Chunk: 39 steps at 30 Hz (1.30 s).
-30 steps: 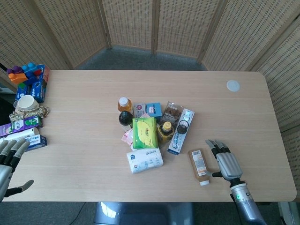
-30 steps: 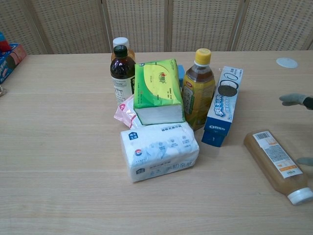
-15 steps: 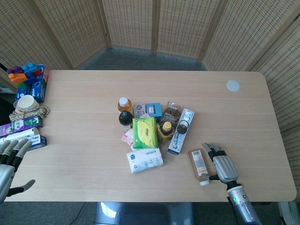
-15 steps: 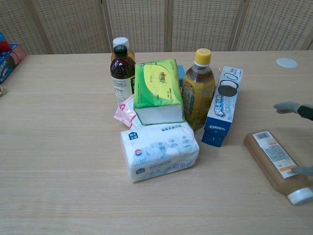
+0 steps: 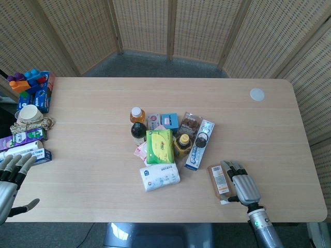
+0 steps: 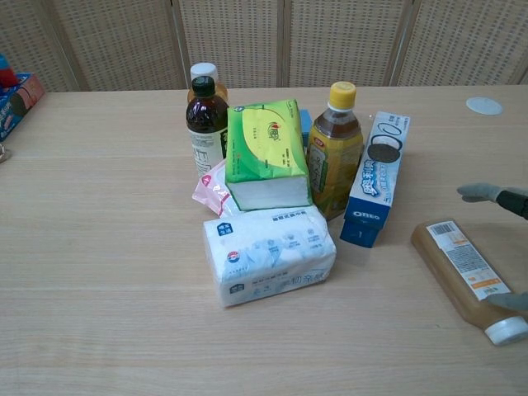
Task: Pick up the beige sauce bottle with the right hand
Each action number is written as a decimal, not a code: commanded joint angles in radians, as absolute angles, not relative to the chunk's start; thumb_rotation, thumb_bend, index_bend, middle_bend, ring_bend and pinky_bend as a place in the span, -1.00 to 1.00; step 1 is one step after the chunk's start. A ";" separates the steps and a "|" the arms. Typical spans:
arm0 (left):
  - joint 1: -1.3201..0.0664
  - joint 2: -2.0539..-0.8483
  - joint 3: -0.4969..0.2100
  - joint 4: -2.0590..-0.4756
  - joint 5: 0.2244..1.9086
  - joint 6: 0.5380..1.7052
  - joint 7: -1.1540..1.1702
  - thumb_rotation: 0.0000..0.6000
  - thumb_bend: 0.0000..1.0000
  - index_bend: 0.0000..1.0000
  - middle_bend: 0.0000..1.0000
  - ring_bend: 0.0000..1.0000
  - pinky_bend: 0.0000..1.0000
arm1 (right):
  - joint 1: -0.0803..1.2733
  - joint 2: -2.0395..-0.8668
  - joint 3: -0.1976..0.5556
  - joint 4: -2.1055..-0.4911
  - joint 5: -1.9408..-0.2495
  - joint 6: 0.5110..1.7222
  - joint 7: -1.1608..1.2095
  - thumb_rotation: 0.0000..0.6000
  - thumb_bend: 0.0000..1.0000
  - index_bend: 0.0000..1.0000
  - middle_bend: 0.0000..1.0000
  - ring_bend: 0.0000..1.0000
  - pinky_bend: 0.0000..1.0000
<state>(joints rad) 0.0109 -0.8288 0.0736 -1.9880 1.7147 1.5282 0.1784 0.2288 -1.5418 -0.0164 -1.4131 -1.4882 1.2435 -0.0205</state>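
Over the last second the right hand point(image 5: 241, 186) has slid leftward along the table point(image 5: 93, 155) toward the beige sauce bottle point(image 5: 220, 182), and it now sits just beside the bottle's right flank, its thumb at the cap end; whether it touches the bottle cannot be told. Its fingers are stretched out and spread, holding nothing. In the chest view only fingertips point(image 6: 477, 192) show at the right border, one above the bottle and one down by its white cap.

The beige sauce bottle point(image 6: 466, 280) lies flat on its side near the table's front edge, toward the front right corner, label up, cap pointing to the front edge.

To its left, near the middle of the table, a cluster stands: an Oreo box point(image 6: 375, 180), a yellow-capped tea bottle point(image 6: 334, 150), a green tissue pack point(image 6: 266, 154), a white tissue pack point(image 6: 268, 254) in front, and a dark bottle point(image 6: 206, 125) behind.

A small white disc point(image 5: 257, 94) lies near the far right corner.

The left hand point(image 5: 10, 178) hangs at the front left corner, fingers spread, empty, beside boxes and a cup point(image 5: 29, 112) along the left edge.
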 commanded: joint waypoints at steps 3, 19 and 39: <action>0.010 -0.829 0.074 -1.988 1.714 1.526 0.178 1.00 -1.00 -1.00 -1.00 -1.00 -1.00 | 0.226 -1.549 -0.021 -1.408 -1.491 1.244 -0.020 1.00 -1.00 -1.00 -1.00 -1.00 -1.00; 0.008 -0.829 0.077 -1.988 1.716 1.523 0.179 1.00 -1.00 -1.00 -1.00 -1.00 -1.00 | 0.219 -1.572 -0.033 -1.380 -1.494 1.238 -0.036 1.00 -1.00 -1.00 -1.00 -1.00 -1.00; 0.008 -0.829 0.079 -1.990 1.715 1.521 0.183 1.00 -1.00 -1.00 -1.00 -1.00 -1.00 | 0.243 -1.547 0.049 -1.265 -1.412 1.206 -0.007 1.00 -1.00 -1.00 -1.00 -1.00 -1.00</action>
